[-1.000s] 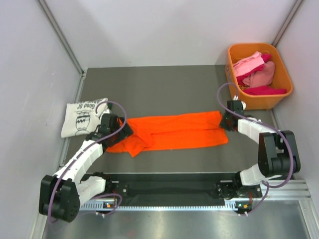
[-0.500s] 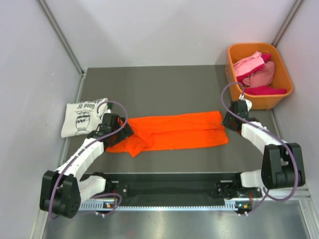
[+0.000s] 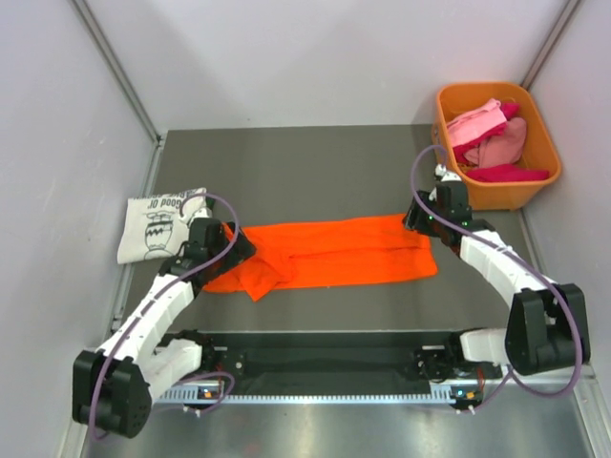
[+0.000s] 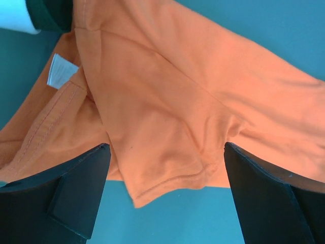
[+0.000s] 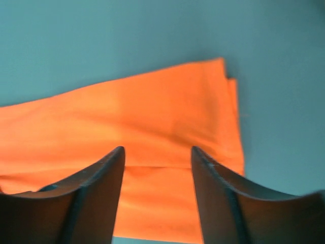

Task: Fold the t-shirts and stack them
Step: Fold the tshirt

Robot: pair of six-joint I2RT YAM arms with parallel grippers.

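I log, left to right: white printed tee (image 3: pixel 158 224) folded at far left; left gripper (image 3: pixel 234 246) spread wide, empty, over the orange tee (image 3: pixel 329 253), at centre, folded lengthwise only; right gripper (image 3: pixel 417 219) parted, empty, at its other end; pink and red tees (image 3: pixel 492 138) unfolded in the bin (image 3: pixel 496 196).

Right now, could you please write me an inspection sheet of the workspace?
Surface: grey table, flat, no spills seen.
Job's things: orange t-shirt folded into a long strip mid-table, left end rumpled; white printed t-shirt folded at left; pink and red t-shirts heaped in the orange bin.
Clutter: nothing seen.
Grippers: left gripper open over the rumpled end; right gripper open over the right end.
Cables: purple cables looped along both arms.
Surroundings: white walls.
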